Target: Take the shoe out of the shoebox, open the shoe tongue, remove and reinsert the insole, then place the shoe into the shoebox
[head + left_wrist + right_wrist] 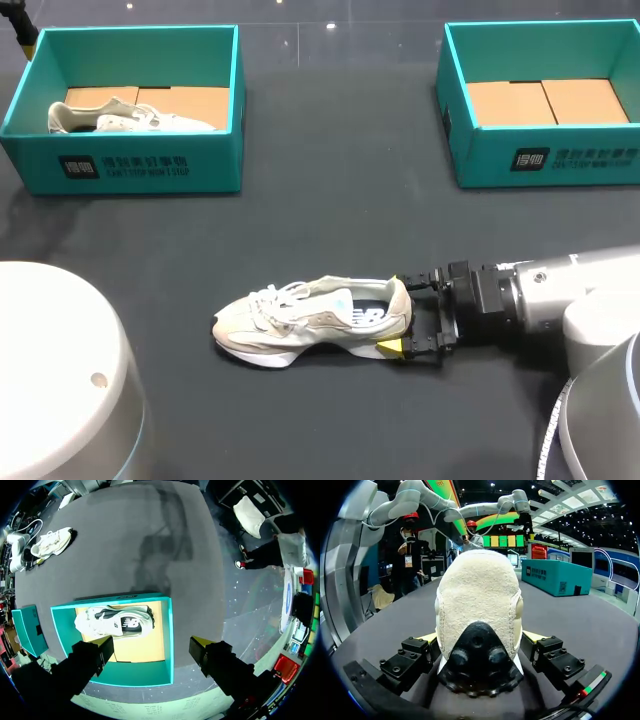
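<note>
Cream sneaker (310,322) upright on the dark worktop (330,210), toe pointing toward the left arm's side, outside the left shoebox (120,170) and the right shoebox (545,160). Right fingers (402,316) closed on its heel, one touching each side. Left fingers (151,647) spread wide, holding nothing, hovering above the left shoebox, with a second sneaker (117,622) inside on cardboard.

We find a dark square badge with two lines of dark characters beside it on the front wall of the left shoebox (120,165), and the same on the right shoebox (575,158). The shoe (320,318) on the desk (330,220) carries a letter logo on its insole. The logo we can read as NB.
</note>
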You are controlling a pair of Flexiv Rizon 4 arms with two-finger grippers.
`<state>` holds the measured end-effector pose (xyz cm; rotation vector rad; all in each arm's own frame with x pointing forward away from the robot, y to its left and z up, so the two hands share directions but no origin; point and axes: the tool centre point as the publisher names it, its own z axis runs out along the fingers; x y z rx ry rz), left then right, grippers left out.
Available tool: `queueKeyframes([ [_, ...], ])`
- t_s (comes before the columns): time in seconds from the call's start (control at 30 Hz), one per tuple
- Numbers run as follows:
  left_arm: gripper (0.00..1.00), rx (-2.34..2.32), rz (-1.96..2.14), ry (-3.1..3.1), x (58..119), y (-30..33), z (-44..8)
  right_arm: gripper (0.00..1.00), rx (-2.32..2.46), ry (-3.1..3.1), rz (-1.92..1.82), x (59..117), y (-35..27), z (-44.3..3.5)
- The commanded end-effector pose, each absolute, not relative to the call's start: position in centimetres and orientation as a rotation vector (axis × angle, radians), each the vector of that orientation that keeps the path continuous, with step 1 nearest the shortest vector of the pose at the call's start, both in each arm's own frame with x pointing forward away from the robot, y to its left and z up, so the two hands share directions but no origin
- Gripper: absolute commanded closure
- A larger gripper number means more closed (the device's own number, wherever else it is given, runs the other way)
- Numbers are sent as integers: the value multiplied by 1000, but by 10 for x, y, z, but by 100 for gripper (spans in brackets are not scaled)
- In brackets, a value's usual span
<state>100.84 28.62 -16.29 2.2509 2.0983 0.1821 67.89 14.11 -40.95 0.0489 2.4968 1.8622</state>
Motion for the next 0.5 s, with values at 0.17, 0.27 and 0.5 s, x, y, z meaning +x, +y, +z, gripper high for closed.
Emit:
queueKeyframes([
  [0.17,0,2252,185,2097,1007,286,-162,0,27,2504,1870,678,150,-413],
  [0.27,0,2252,185,2097,1007,286,-162,0,18,2508,1867,677,151,-413],
  [0.5,0,2252,185,2097,1007,286,-162,0,6,2506,1872,676,155,-414],
])
